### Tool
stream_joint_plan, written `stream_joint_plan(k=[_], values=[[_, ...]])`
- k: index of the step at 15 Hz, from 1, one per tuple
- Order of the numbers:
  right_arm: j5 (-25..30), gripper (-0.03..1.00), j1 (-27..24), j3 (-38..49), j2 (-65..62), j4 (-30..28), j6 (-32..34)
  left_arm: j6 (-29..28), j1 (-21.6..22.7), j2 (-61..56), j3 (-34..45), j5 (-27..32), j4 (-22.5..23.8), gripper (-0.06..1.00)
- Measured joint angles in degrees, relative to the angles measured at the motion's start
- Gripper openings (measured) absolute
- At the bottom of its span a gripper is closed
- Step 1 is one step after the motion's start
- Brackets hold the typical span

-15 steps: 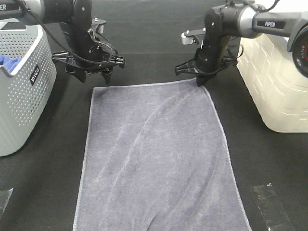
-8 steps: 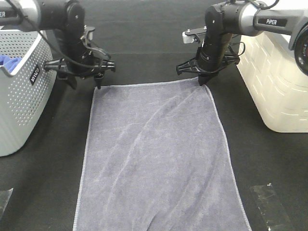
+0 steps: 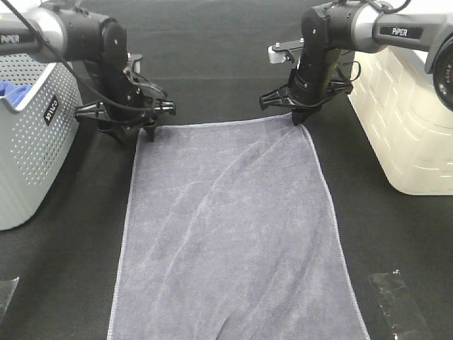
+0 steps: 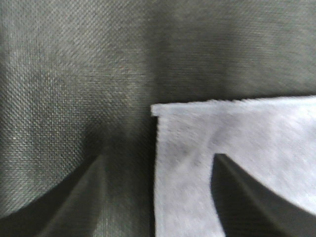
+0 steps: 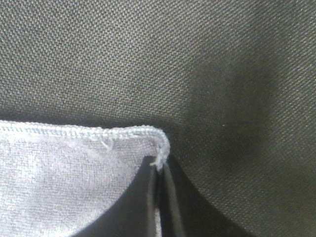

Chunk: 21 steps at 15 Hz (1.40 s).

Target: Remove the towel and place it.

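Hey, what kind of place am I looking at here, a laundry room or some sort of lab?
Most likely a robot lab bench staged for laundry handling: a black cloth-covered table, a grey towel spread flat on it, and a grey perforated basket and cream bin at its sides.

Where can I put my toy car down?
Bare black cloth lies between the towel and cream bin, between towel and grey basket, and behind the towel. Crowded at its far corners, by the left gripper and right gripper.
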Motion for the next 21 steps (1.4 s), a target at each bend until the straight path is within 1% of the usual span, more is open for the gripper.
stream_joint_plan(k=[1,2,3,5,6,7,10,12,14,16,18,19,21], values=[[-0.06,0.00,0.00,0.00,0.00,0.00,0.00,0.00,0.00,0.11,0.00,-0.06,0.06,0.53],[-0.06,0.00,0.00,0.00,0.00,0.00,0.00,0.00,0.00,0.29,-0.29,0.00,0.17,0.49],[-0.11,0.00,0.00,0.00,0.00,0.00,0.00,-0.06,0.17,0.40,-0.34,-0.11,0.29,0.39],[-0.17,0.00,0.00,0.00,0.00,0.00,0.00,0.57,0.29,0.46,-0.40,-0.80,0.11,0.15],[-0.23,0.00,0.00,0.00,0.00,0.00,0.00,1.60,0.29,0.46,-0.40,-1.26,-0.06,0.06],[-0.29,0.00,0.00,0.00,0.00,0.00,0.00,2.58,0.29,0.46,-0.40,-1.38,-0.06,0.02],[-0.86,0.00,0.00,0.00,0.00,-0.17,0.00,4.41,0.29,0.63,-1.49,-0.63,-0.11,0.01],[-1.32,0.00,0.00,0.00,0.00,-0.86,0.00,4.41,0.29,1.15,-4.76,-0.86,0.11,0.01],[-1.49,0.00,0.00,-0.86,0.00,-2.12,0.00,4.41,0.17,1.15,-8.08,-1.03,1.60,0.00],[-1.72,0.00,0.00,-3.61,0.00,-2.69,0.00,4.47,0.17,1.15,-10.03,-1.43,3.78,0.00],[-4.53,0.00,0.00,-5.33,0.00,-3.84,0.00,4.41,0.17,1.15,-10.31,-2.75,6.65,0.00],[-5.73,0.00,0.00,-5.33,0.00,-4.76,0.06,3.90,0.40,1.15,-10.31,-4.87,8.02,0.00],[-9.74,0.00,0.00,-5.33,0.23,-6.36,0.11,2.23,1.32,1.32,-10.31,-8.94,8.02,0.00]])
